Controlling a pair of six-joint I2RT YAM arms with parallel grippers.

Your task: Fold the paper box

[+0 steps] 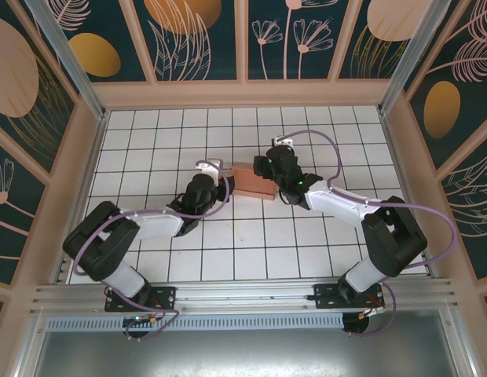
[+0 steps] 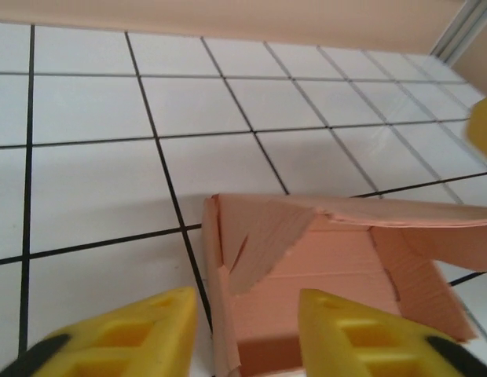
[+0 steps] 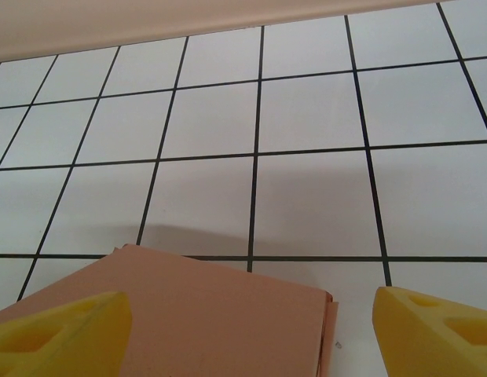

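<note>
The paper box (image 1: pixel 252 182) sits mid-table on the white tiled floor (image 1: pixel 251 259), its long axis running from about 10 o'clock to 4 o'clock in the top view. The left gripper (image 2: pixel 247 338) is at its 9 o'clock end with jaws spread, one box wall standing loose between the yellow fingers (image 2: pixel 149 334) and the open cavity facing the wrist camera. The right gripper (image 3: pixel 247 334) hangs at its 2 o'clock side, jaws wide apart over a flat panel.

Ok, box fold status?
Left gripper open, straddling a wall of the salmon-pink card box. Right gripper open over it. Box partly formed. Nothing blocking.
</note>
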